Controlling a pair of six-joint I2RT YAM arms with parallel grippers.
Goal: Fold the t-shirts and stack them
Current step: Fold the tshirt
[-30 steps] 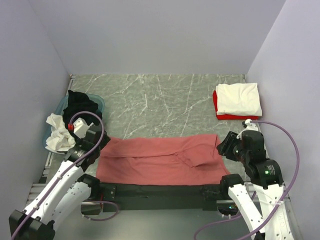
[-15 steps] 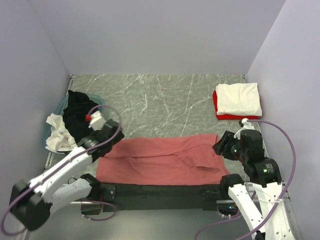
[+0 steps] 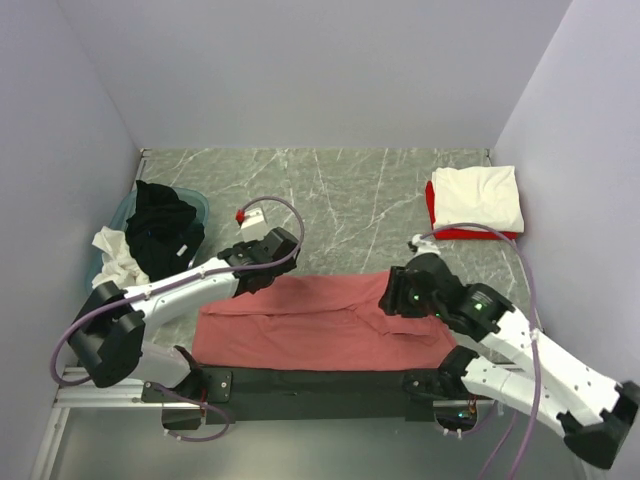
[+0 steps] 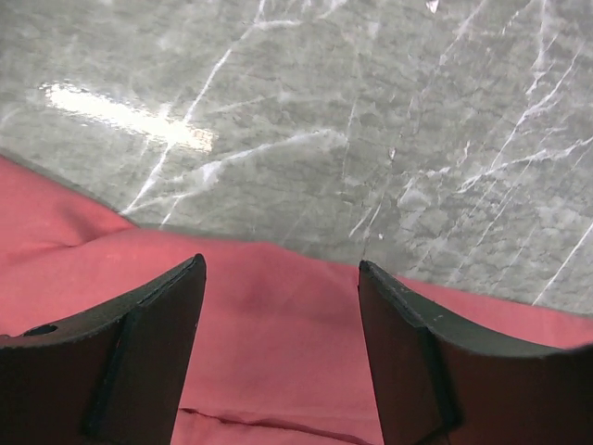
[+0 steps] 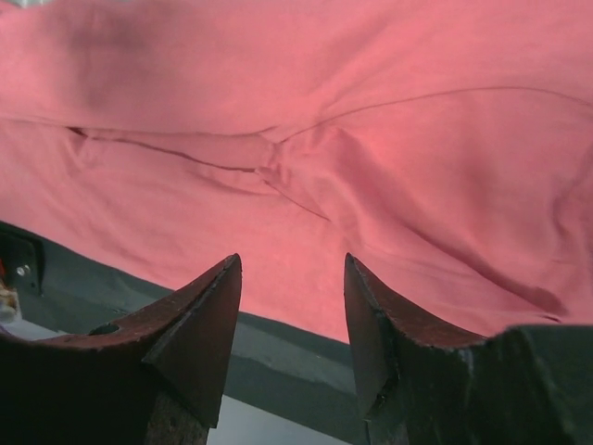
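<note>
Beneath both grippers, salmon-pink shirt (image 3: 300, 330) lies in long strip. Left gripper (image 4: 281, 267) has swung in from shirt's end, now above far hem, jaws wide, empty. Right gripper (image 5: 292, 264) has slid inward too, jaws parted, holding nothing. Likely regrasp for next fold.

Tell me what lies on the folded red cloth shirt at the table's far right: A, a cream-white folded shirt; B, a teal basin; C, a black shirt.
A: the cream-white folded cloth shirt covers the red folded cloth shirt, whose edge shows along its left and near sides.
</note>
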